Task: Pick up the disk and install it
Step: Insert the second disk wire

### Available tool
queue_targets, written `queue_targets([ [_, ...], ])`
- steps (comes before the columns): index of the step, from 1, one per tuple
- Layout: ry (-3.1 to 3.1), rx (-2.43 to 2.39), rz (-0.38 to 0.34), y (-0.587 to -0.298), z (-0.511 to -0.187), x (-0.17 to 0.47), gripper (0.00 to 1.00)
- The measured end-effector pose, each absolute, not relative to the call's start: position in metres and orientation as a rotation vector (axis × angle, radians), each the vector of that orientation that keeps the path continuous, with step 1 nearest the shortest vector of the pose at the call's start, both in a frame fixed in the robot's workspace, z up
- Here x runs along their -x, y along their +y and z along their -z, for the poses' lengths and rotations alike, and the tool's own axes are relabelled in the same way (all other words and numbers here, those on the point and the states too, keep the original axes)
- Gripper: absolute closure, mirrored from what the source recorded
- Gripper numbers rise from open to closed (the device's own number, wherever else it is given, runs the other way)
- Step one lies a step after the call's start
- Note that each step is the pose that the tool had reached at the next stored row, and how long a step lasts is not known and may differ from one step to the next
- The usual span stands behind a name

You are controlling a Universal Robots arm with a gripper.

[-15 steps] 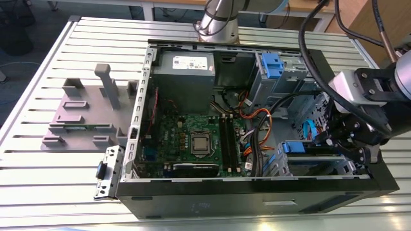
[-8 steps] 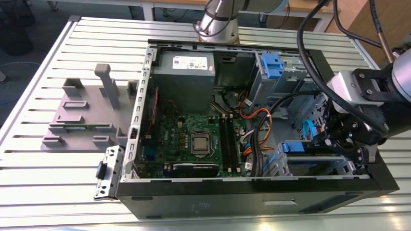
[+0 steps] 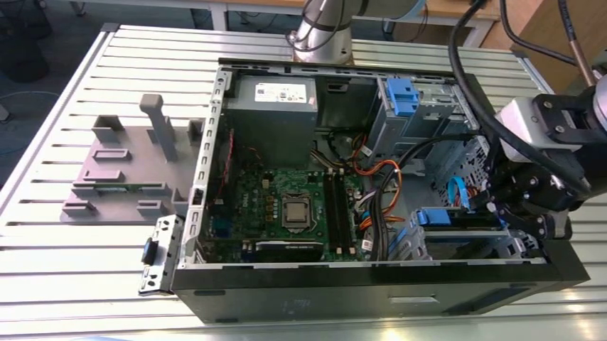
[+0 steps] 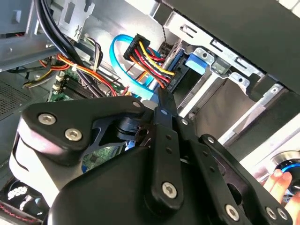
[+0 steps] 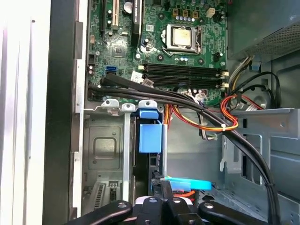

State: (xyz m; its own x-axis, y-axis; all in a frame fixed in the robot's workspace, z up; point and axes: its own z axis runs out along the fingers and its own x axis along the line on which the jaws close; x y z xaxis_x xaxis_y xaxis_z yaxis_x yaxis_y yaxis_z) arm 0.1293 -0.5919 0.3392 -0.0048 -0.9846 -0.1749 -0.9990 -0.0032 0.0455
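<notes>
1. one black robot gripper (image 3: 519, 213) hangs inside the open black desktop computer case (image 3: 379, 284) at the exterior view's right, low over the silver drive bay (image 3: 465, 241) in the case's corner.
2. the disk, a flat drive in a blue plastic carrier bracket (image 3: 446, 217), sits in that bay just beside the gripper, on its motherboard side; its blue tab (image 5: 150, 133) stands edge-on in the slot straight ahead of the gripper in the first wrist view.
3. the gripper's black linkage arms (image 4: 164, 154) crowd the second wrist view, but it is shut and does not grip the carrier.
4. a light blue flat data cable (image 4: 123, 65) and a bundle of red, yellow and black power wires (image 4: 150, 58) run to a black connector just beyond the gripper in the second wrist view.
5. the green motherboard with its square silver processor socket (image 5: 180, 36) lies farther ahead of the gripper, past the bay.
6. a second blue-tabbed silver drive cage (image 3: 403, 96) is fixed well away from the gripper beside the grey power supply box (image 3: 275, 96).
7. outside the case, far across from the gripper, a grey plastic stand with upright posts (image 3: 133, 167) rests on the ribbed metal desk (image 3: 57, 234).
</notes>
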Motion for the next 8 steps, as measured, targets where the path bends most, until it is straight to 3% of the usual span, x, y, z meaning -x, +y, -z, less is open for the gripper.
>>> queue_targets([
  [8,2.158,2.153,-0.254,-0.592,-0.343,-0.142,0.89],
])
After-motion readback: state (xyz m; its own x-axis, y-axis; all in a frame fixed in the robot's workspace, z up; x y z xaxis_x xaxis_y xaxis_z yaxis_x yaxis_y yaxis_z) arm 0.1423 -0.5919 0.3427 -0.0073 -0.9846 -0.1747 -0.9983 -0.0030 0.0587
